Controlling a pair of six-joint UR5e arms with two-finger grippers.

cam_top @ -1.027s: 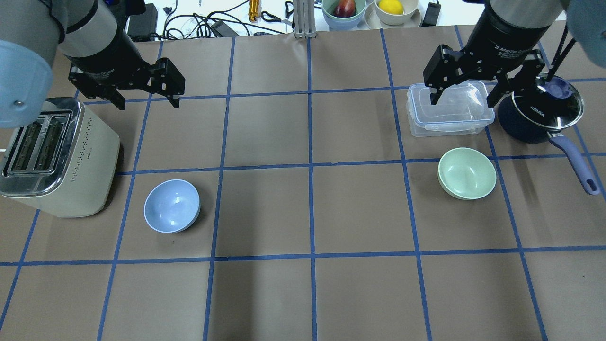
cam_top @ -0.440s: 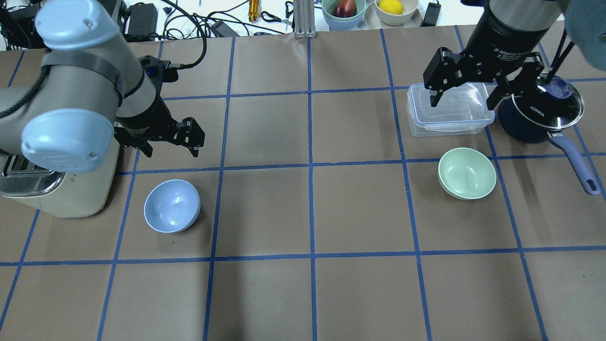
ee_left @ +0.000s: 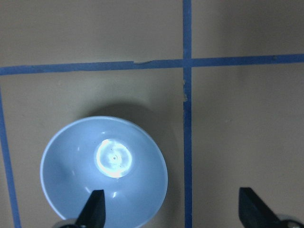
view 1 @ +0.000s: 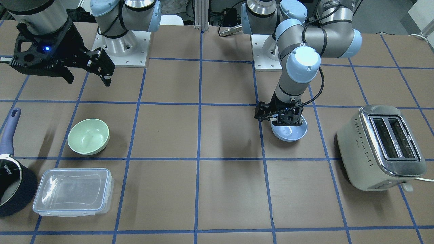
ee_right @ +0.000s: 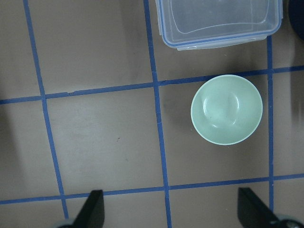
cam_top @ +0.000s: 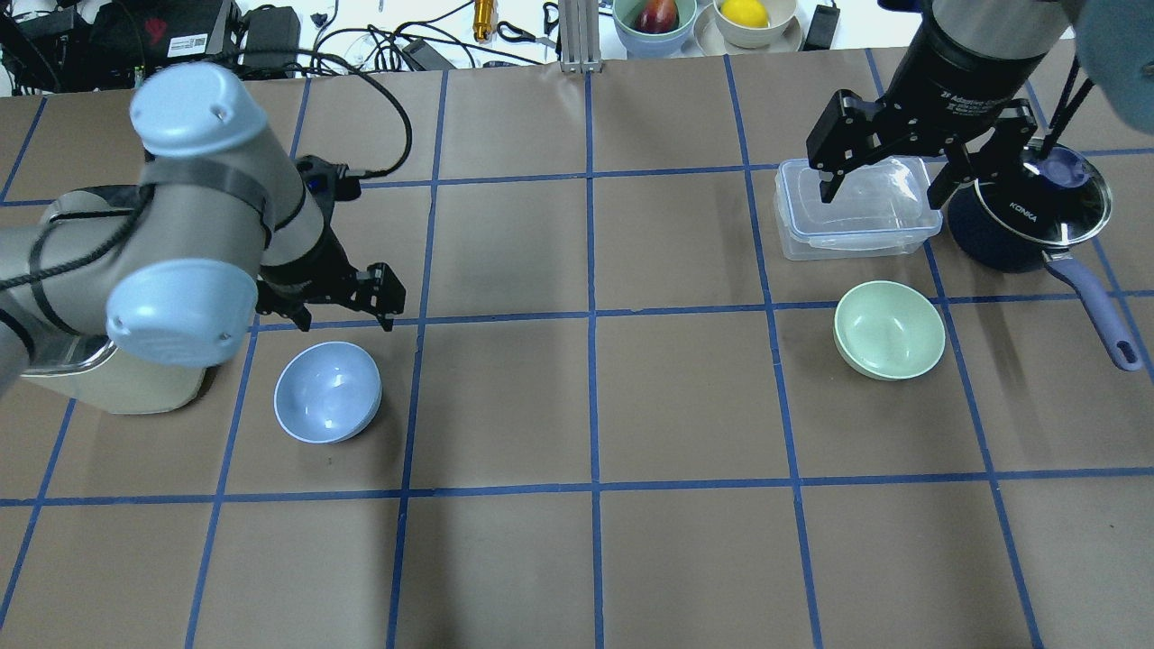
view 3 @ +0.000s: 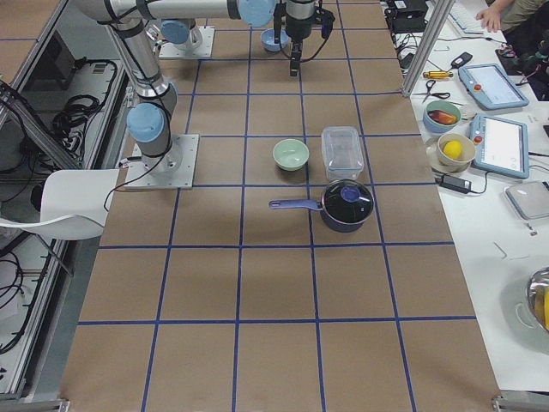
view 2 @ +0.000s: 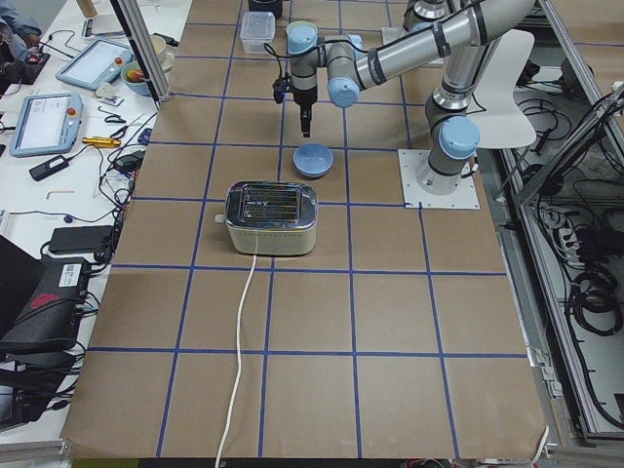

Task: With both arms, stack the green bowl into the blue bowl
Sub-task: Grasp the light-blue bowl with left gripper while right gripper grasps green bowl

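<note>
The blue bowl [cam_top: 327,392] sits upright on the table's left part, next to the toaster. My left gripper [cam_top: 347,315] is open and empty, low over the bowl's right rim. In the left wrist view one fingertip [ee_left: 95,206] lies over the bowl [ee_left: 104,175] and the other stands outside it to the right. The green bowl [cam_top: 889,330] sits upright on the right part. My right gripper [cam_top: 882,194] is open and empty, high above the table; its wrist view shows the green bowl [ee_right: 226,115] far below.
A cream toaster [view 1: 381,145] stands just left of the blue bowl. A clear plastic container [cam_top: 852,216] and a dark navy saucepan [cam_top: 1028,221] with a handle stand beyond the green bowl. Bowls with fruit [cam_top: 655,22] sit past the far edge.
My left arm has swung back and down, bringing its open gripper from high above the table to the blue bowl's rim. The right gripper and both bowls have barely moved.
</note>
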